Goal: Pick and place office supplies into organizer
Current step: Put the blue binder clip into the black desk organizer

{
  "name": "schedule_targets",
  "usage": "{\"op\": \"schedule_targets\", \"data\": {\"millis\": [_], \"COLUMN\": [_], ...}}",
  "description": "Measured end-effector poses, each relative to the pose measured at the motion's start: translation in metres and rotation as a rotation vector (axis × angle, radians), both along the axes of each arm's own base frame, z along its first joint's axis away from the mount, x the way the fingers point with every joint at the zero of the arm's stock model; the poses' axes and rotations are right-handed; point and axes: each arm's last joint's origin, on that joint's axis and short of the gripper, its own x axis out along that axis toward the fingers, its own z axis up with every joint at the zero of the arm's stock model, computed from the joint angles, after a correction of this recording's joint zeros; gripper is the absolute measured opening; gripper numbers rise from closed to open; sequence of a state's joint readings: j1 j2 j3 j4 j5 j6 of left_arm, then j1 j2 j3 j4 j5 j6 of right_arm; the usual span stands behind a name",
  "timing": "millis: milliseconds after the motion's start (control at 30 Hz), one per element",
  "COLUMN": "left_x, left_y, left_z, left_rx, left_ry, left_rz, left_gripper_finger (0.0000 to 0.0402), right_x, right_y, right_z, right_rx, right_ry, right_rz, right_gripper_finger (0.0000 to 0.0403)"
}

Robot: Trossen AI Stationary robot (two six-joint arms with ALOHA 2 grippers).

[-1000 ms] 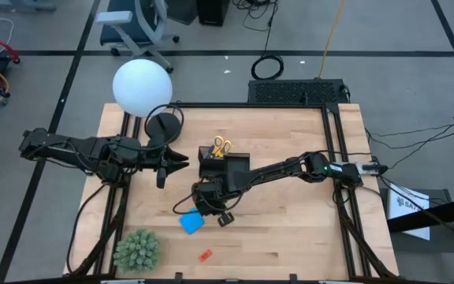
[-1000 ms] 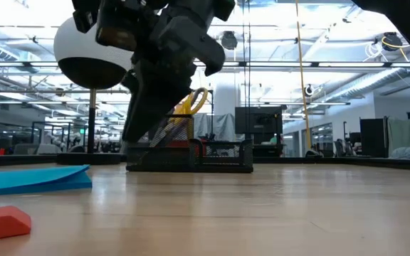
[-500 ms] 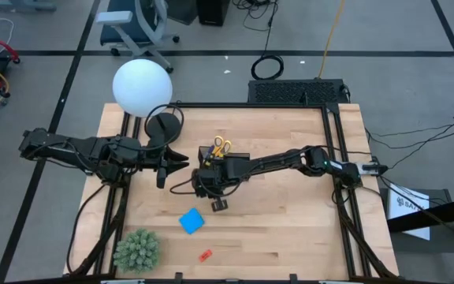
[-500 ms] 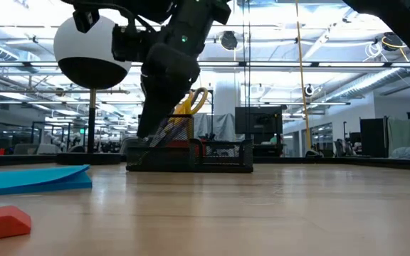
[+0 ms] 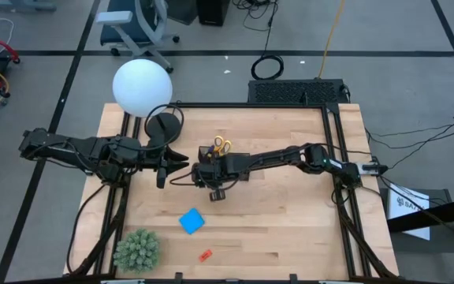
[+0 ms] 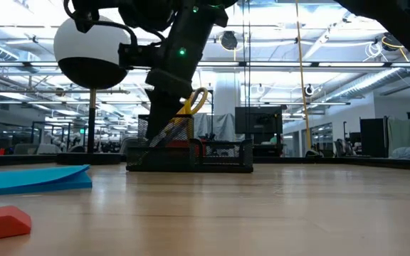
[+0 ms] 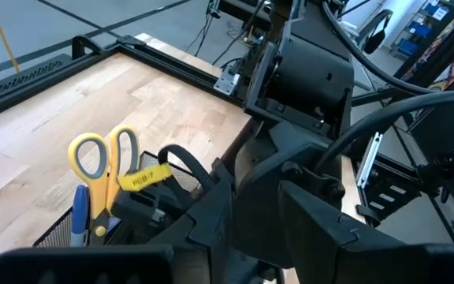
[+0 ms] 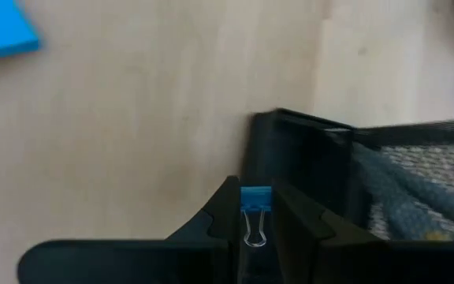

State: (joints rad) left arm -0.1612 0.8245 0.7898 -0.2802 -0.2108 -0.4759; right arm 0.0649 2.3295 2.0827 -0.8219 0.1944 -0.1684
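gripping a blue binder clip, right claw beside the organizer; left claw part open, empty.

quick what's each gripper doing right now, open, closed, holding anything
Left gripper: beside the organizer, waiting; part open, empty.
Right gripper: closed on a small blue binder clip, at the organizer's edge.
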Motion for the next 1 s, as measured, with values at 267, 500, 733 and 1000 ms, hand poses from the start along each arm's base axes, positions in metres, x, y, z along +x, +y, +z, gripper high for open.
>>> {"op": "schedule_targets", "data": {"millis": [267, 500, 733, 1000], "left_x": [0.0, 0.0, 0.0, 0.0], "left_y": [0.0, 0.0, 0.0, 0.0], "left_z": [0.0, 0.0, 0.0, 0.0], "left_rx": [0.0, 0.0, 0.0, 0.0], "left_ry": [0.0, 0.0, 0.0, 0.0], "left_rz": [0.0, 0.0, 0.0, 0.0], "left_gripper_finger": [0.0115, 0.0115, 0.0115, 0.0115], "right_x": [0.0, 0.0, 0.0, 0.0], "right_y": [-0.012, -0.022, -0.024, -0.026], "right_z": [0.001, 0.001, 0.001, 0.001], "right_rx": [-0.073, -0.142, -0.183, -0.186], "right_ry": [-0.004, -0.001, 0.015, 0.02], "right_rz": [-0.053, -0.084, -0.054, -0.041], "right_gripper_finger": [0.0045, 0.0045, 0.0045, 0.0047]}}
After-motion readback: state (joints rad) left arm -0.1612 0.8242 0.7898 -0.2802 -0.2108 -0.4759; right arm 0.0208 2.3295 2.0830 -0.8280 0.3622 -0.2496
